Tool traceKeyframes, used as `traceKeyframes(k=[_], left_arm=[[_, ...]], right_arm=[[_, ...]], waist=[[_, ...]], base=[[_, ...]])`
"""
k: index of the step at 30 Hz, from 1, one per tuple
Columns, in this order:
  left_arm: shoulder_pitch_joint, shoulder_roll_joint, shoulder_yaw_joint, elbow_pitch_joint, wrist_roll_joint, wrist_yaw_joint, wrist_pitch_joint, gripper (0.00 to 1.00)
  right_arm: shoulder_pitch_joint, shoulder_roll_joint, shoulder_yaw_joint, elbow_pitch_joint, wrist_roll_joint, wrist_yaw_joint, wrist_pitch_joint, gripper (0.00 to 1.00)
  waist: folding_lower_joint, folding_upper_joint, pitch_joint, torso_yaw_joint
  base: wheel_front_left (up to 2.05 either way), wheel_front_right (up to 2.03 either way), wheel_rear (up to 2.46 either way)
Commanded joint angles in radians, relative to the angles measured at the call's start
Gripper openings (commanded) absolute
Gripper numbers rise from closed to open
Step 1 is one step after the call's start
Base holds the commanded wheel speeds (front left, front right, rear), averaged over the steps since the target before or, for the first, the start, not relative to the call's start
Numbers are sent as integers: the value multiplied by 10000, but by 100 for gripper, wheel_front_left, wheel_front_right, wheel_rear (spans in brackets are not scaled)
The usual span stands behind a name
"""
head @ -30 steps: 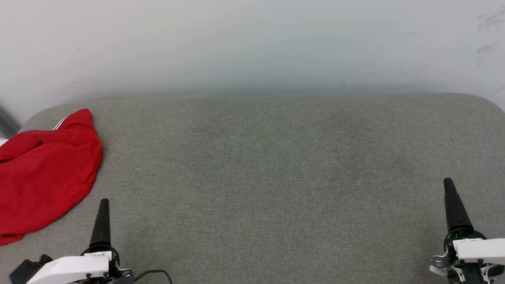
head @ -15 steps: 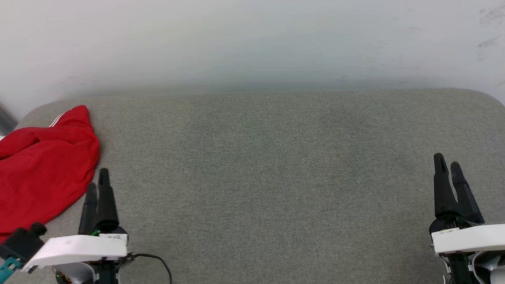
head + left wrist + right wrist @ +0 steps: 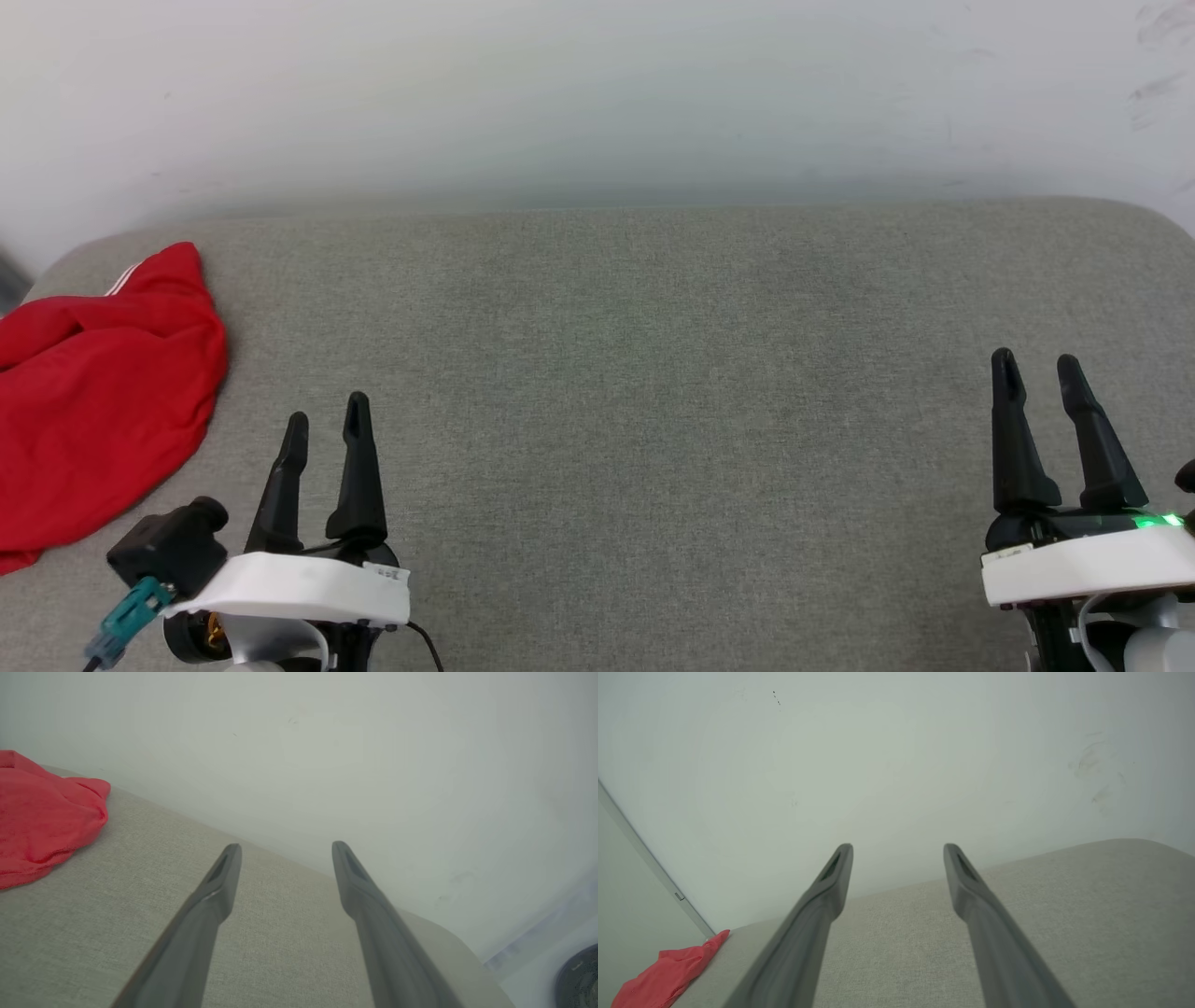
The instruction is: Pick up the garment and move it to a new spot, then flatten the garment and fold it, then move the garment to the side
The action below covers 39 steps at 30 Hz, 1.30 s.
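Grey cushion (image 3: 653,373) — red garment (image 3: 93,392) crumpled at its left edge.

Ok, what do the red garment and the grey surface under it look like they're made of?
The garment looks like soft matte cloth, probably a jersey knit: it slumps in loose folds without shine. The surface looks like grey woven upholstery fabric, matte, with a fine flecked weave; its rounded corners hint at padding, though that is a guess.
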Motion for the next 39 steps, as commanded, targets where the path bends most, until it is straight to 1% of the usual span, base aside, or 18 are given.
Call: traceKeyframes(k=[1, 6, 14, 28, 36, 37, 39], left_arm=[[-4, 167, -138, -200, 393, 132, -107, 100], [-14, 474, -724, -223, 1018, 676, -252, 100], [-52, 941, -1513, -272, 1888, 1261, -452, 100], [-258, 1823, -3187, -414, 3309, 2667, -795, 100], [-218, 1992, -3646, -458, 3671, 2902, -965, 100], [-167, 1947, -3620, -448, 3638, 2886, -988, 100], [-69, 1869, -3493, -382, 3575, 2753, -1044, 100]], right_arm=[[27, -18, 45, -192, -395, 0, -87, 100], [55, -17, 115, -270, -1174, 0, -231, 100], [207, -15, 164, -302, -2288, 0, -444, 100], [339, -14, 226, -437, -3642, 0, -777, 100], [434, -13, 436, -481, -4395, -1, -958, 100], [451, -13, 458, -488, -4436, -1, -984, 100], [496, -13, 333, -482, -4125, -1, -1007, 100]], waist=[[0, 0, 11, -9], [0, 0, 56, -30], [0, 0, 105, -40], [0, 0, 137, -49], [0, 0, 144, -56], [0, 0, 147, -56], [0, 0, 155, -59]], base=[[0, 0, 0], [0, 0, 0], [0, 0, 0], [0, 0, 0], [0, 0, 0], [0, 0, 0], [0, 0, 0]])
